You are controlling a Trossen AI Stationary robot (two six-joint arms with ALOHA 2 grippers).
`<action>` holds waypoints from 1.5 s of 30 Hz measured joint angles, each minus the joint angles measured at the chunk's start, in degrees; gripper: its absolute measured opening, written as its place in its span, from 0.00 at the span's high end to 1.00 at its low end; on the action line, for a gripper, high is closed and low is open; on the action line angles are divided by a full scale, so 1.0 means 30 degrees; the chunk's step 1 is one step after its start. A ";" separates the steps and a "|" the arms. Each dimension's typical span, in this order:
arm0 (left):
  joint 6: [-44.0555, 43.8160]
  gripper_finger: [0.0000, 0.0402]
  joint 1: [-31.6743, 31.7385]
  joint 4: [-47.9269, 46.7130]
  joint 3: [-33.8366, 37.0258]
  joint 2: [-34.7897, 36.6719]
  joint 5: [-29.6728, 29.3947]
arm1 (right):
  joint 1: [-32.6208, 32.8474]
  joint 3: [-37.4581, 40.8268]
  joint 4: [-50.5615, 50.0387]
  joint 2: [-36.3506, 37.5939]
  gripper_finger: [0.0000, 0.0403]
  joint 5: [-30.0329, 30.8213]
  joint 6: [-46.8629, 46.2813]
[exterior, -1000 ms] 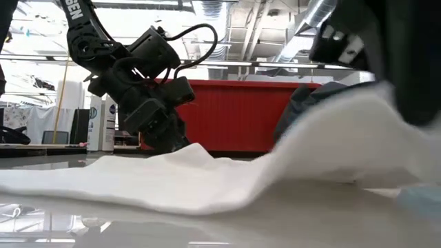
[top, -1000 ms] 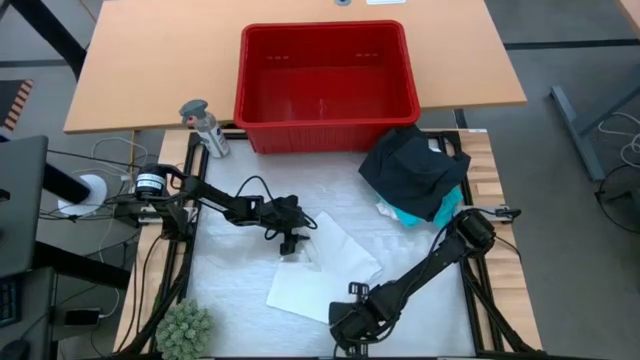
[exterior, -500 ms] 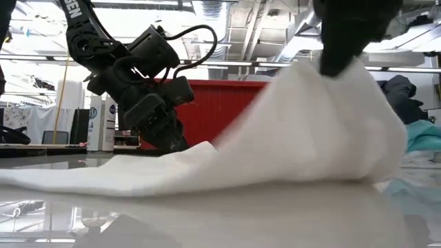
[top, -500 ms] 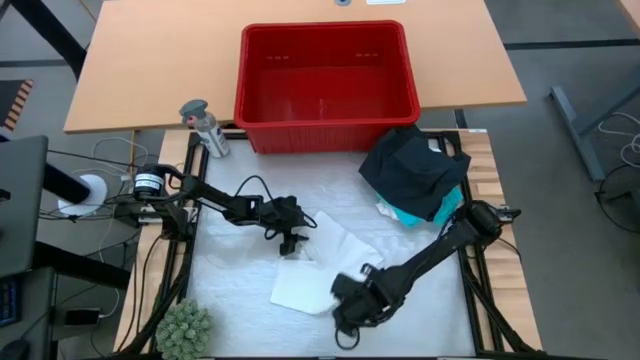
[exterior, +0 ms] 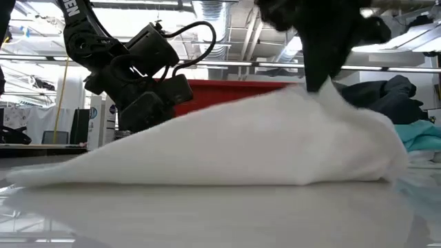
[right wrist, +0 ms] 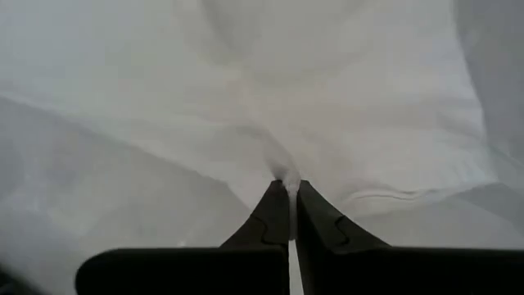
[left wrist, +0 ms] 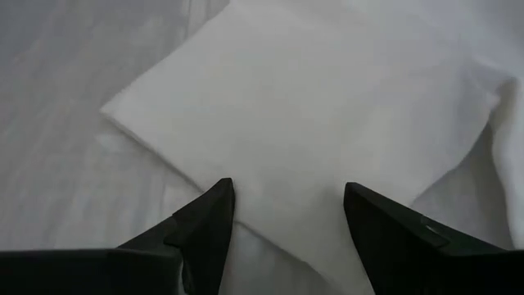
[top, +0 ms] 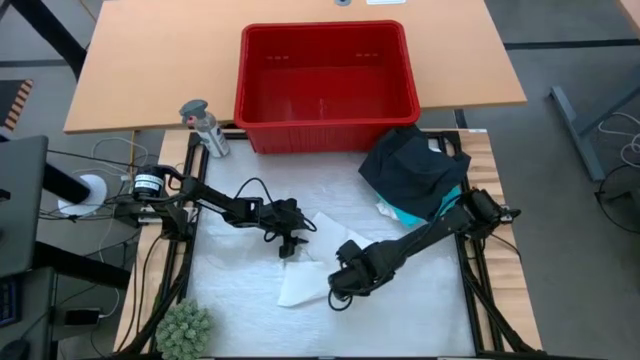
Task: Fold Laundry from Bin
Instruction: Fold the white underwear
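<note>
High view
- white garment [top: 305,283]: lies lower centre of the frame on the pale table [top: 230,300], partly doubled over itself.
- left tool [top: 290,245]: left of centre, at the garment's upper edge, fingers spread.
- right tool [top: 338,288]: just right of the garment, lower centre, fingers pressed together on a fold of the white cloth.
- bin [top: 325,140]: red, top centre, on the tan table; nothing can be made out in it.
- other laundry: black clothing [top: 410,170] heaped right of centre, turquoise shirt [top: 440,210] showing from under its lower edge.
- spray bottle [top: 205,128]: upper left, just beside the bin.
- green plant [top: 185,325]: lower left corner.

Low view
- white garment [exterior: 241,145]: fills the middle of the frame, raised to a peak at upper right where the right tool [exterior: 320,83] pinches it.
- left tool [exterior: 141,110]: left, behind the cloth's low end.
- bin [exterior: 227,86]: red strip behind the cloth.
- black clothing [exterior: 386,93]: right edge, with turquoise [exterior: 420,134] below it.

Left wrist view
- left tool [left wrist: 286,213]: two dark fingers spread apart at the bottom, a corner-shaped fold of the white garment [left wrist: 311,115] between and beyond them; I cannot tell whether they touch it.

Right wrist view
- right tool [right wrist: 288,190]: fingers pressed together, pinching a gathered bit of the white garment [right wrist: 270,82], which fans out towards the top.
</note>
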State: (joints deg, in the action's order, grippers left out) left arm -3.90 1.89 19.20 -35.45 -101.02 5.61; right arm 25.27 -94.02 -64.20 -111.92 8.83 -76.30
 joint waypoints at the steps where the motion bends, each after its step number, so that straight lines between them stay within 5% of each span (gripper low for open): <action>1: -0.0083 0.45 0.0000 0.0000 0.0004 -0.0004 0.0000 | -0.0010 0.0235 -0.0020 0.0001 0.94 0.0063 -0.0410; 21: -0.0425 0.45 -0.0021 0.0015 0.0011 -0.0004 0.0022 | -0.1340 0.0861 -0.4291 0.0200 0.94 0.1081 -0.5421; 45: -0.0289 0.45 -0.0036 -0.0247 0.0011 0.0011 0.0296 | -0.8303 0.1322 -0.6201 0.1931 0.94 0.1695 0.2857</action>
State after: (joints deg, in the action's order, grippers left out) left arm -4.77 1.78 18.46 -35.42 -100.99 6.49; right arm 0.37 -90.06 -82.80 -106.13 13.92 -67.73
